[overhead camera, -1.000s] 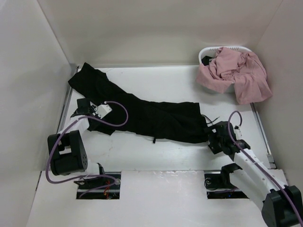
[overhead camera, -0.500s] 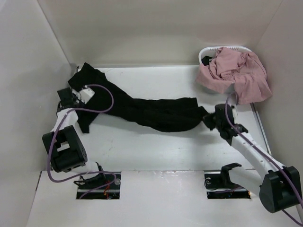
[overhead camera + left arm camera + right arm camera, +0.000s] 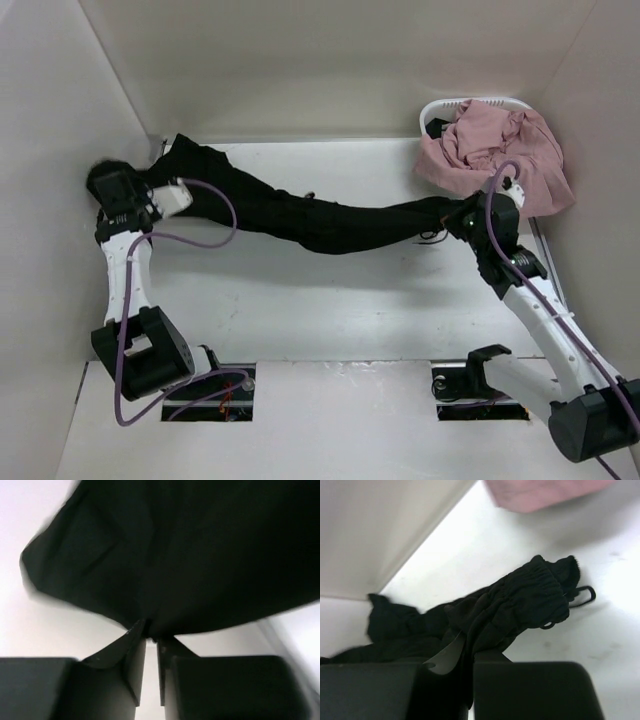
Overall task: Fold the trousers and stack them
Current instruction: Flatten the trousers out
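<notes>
The black trousers (image 3: 300,215) are stretched in a long, narrow band across the far half of the worktop (image 3: 330,300), running from the back left corner to the right side, just below the basket. The band dips in the middle; from above it seems to hang clear of the surface there, though I cannot tell for certain.

At the right end, the gathered waistband is bunched up, and the thin drawstring (image 3: 582,596) loops out beside it over the white surface. The right tool (image 3: 458,216) is clamped on this end: in the right wrist view its fingers (image 3: 447,655) are pressed together with black cloth squeezed between them.

At the left end, the left tool (image 3: 108,186) grips the fabric close to the left wall. In the left wrist view its two fingers (image 3: 135,650) stand nearly together, pinching a fold of the cloth at their tips, and the rest of the fabric spreads wide above them.

Behind the right tool, in the far right corner, a dusty-pink garment (image 3: 500,150) is heaped over a white basket (image 3: 435,108) and spills over its rim, apart from the trousers.
</notes>
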Tool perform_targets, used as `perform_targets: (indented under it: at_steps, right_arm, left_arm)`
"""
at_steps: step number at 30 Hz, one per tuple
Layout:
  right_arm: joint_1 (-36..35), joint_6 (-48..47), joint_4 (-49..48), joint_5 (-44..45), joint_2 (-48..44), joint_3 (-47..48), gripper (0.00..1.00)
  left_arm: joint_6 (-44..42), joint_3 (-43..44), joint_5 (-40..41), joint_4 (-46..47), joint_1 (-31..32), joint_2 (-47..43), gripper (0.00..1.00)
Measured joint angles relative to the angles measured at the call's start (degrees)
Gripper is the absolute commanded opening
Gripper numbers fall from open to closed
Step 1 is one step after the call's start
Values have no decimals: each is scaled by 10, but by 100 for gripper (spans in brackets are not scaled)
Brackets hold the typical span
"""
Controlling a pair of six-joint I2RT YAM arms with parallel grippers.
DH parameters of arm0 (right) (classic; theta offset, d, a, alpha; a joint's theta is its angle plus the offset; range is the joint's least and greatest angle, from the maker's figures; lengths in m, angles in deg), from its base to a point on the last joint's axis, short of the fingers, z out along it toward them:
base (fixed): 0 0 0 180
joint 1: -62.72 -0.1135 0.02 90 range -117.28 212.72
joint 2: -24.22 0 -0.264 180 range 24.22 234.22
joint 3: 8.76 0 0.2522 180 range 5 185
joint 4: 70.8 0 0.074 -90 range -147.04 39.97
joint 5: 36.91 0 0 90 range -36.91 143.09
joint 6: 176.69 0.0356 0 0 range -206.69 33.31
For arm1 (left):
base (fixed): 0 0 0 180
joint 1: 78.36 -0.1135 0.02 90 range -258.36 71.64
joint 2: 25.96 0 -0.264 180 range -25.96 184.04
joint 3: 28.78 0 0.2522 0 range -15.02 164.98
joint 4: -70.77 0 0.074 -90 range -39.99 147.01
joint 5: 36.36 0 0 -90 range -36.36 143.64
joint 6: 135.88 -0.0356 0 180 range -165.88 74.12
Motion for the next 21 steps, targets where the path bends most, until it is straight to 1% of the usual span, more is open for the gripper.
perform_targets:
  at_steps: [1,2,3,5,6,8,11,14,16,18,21]
  right_arm:
    - [12,-6,11,0,-8,-7,2]
    - [23,-12,21,2,-14,-11,3]
    - [35,-18,31,3,-22,-16,3]
    - [56,-27,40,5,-38,-28,3]
    - [64,-30,44,5,-46,-35,3]
    - [81,-36,50,3,-63,-52,3]
    - [102,-42,63,0,-74,-64,3]
    - [111,-49,63,-3,-75,-66,3]
    - [114,-54,64,-6,-75,-67,4]
    - [114,-58,64,-8,-75,-67,4]
    - [114,-63,63,-9,-74,-69,5]
  left_arm:
    - [-7,-19,7,-34,-2,3,37]
    - [-13,-41,17,-74,-5,7,53]
    - [-19,-62,28,-113,-8,11,57]
    - [-18,-94,40,-177,-15,12,60]
    - [-18,-104,43,-200,-19,12,64]
    - [-13,-113,44,-214,-30,12,67]
    - [-1,-117,43,-178,-57,9,71]
    - [7,-129,42,-126,-82,7,71]
    - [21,-132,38,-108,-93,10,71]
    - [41,-132,23,-93,-95,15,73]
    - [71,-130,-27,-81,-91,21,78]
